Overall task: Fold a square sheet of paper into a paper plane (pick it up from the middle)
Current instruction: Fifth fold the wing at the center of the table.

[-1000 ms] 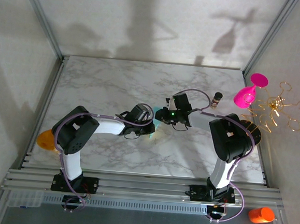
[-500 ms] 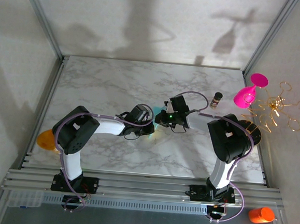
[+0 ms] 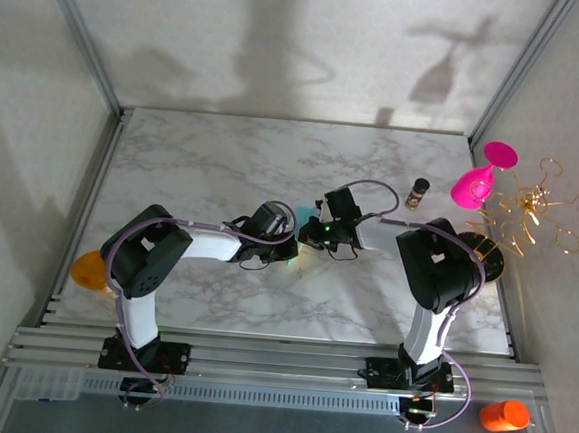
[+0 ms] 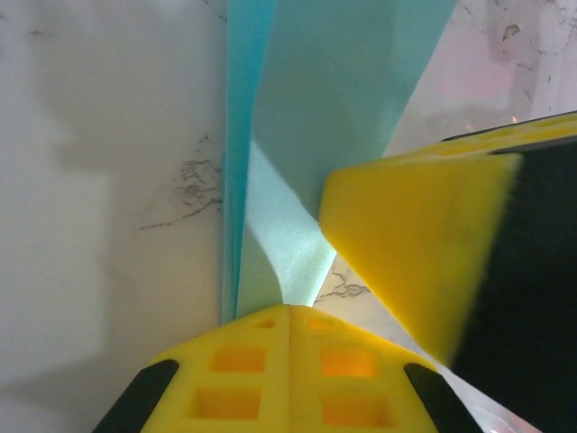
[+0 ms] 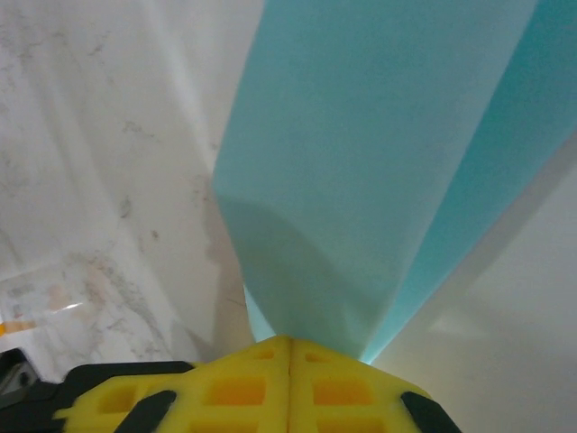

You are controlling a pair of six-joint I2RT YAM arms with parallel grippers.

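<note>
Left gripper (image 4: 288, 316) and right gripper (image 5: 288, 347) both clamp the teal paper (image 5: 361, 153) (partly folded); I'd pull evenly, gently, no twisting.

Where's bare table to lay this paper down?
Free: the far-left table behind the left arm; the near strip between the arm bases. Crowded: far-right corner, by the dark bottle and pink goblet; the centre, where left gripper and right gripper pinch the teal paper.

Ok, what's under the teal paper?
Marble tabletop shows beneath the teal paper, pinched by the left gripper and right gripper. The patch directly below its folds is covered.
</note>
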